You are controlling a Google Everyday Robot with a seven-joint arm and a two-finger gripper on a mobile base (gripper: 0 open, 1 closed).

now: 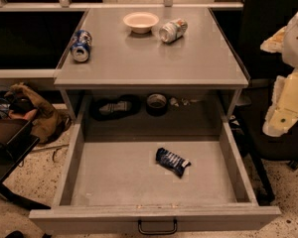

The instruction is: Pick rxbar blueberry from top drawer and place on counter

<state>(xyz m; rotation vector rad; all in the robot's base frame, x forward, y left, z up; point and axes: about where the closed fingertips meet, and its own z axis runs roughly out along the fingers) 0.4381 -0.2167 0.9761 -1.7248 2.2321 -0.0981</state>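
The rxbar blueberry (pixel 172 161) is a small dark blue wrapper with white lettering. It lies flat on the floor of the open top drawer (pixel 114 177), right of centre, turned at a slant. The drawer is pulled fully out, with its dark handle (pixel 157 227) at the front. The counter (pixel 154 53) is the grey top above and behind the drawer. My gripper (pixel 284 100) shows as cream-white parts at the right edge, outside and above the drawer's right side, well apart from the bar.
On the counter stand a white bowl (pixel 140 21), a silver can on its side (pixel 172 30) and a blue soda can on its side (pixel 81 45). Dark items sit on the shelf (pixel 139 108) under the counter. A black chair (pixel 268 138) stands at the right.
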